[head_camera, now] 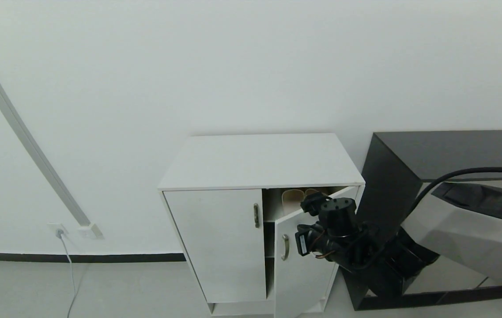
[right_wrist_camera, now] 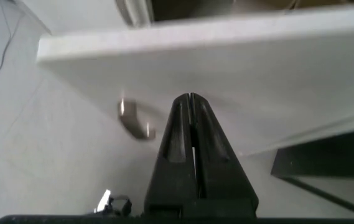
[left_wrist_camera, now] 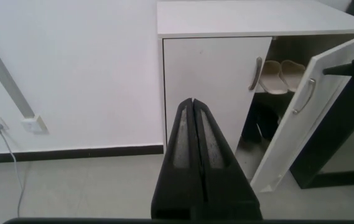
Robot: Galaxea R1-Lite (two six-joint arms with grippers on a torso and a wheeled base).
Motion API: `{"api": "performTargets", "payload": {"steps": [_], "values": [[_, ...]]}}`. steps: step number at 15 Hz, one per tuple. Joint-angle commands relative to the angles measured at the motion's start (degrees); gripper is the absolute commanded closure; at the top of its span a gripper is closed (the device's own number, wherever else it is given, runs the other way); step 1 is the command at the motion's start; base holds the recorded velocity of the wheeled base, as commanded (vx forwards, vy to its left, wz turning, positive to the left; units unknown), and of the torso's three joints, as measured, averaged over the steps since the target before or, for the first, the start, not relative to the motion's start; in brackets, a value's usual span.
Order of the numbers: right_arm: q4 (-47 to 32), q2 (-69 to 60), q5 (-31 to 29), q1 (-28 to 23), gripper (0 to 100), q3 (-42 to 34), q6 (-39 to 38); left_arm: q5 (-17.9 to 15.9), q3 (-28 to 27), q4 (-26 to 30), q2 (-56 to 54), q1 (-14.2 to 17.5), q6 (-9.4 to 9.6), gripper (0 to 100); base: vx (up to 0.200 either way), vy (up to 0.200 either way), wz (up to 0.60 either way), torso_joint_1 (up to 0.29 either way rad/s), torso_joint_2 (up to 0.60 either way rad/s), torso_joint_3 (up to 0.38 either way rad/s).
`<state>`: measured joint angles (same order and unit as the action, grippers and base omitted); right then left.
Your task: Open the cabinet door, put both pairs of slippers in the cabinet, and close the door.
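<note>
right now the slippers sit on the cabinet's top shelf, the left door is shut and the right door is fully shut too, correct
Not quite. The right door is partly open, not fully shut; the head view shows it swung out from the cabinet. The slippers do sit on the top shelf and the left door is shut.

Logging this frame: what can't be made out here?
- Lower shelf: dark in the left wrist view; in the head view the right door and the right arm cover it. A second pair below the beige slippers cannot be confirmed.
- Right gripper: shut at the door, but contact is unclear; in the head view its wrist hides the fingertips.
- Left half of the cabinet: behind the shut left door.
</note>
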<state>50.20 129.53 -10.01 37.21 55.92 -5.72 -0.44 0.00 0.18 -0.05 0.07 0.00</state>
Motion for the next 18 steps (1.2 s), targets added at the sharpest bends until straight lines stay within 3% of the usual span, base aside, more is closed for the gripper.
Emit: {"api": "performTargets", "payload": {"steps": [1, 11, 18], "values": [[-0.1, 3.81, -0.01, -0.82, 100, 3.67, 0.09, 0.0, 0.0, -0.01, 0.05, 0.01, 0.0, 100, 0.0, 0.0, 0.0, 0.0, 0.0, 0.0], [-3.09, 10.48, -0.01, -3.9, 100, 16.5, 0.18, 0.0, 0.0, -0.01, 0.05, 0.01, 0.0, 100, 0.0, 0.0, 0.0, 0.0, 0.0, 0.0], [-4.85, 12.51, 0.08, -4.77, 100, 20.99, 0.18, 0.0, 0.0, -0.01, 0.05, 0.01, 0.0, 100, 0.0, 0.0, 0.0, 0.0, 0.0, 0.0]]}}
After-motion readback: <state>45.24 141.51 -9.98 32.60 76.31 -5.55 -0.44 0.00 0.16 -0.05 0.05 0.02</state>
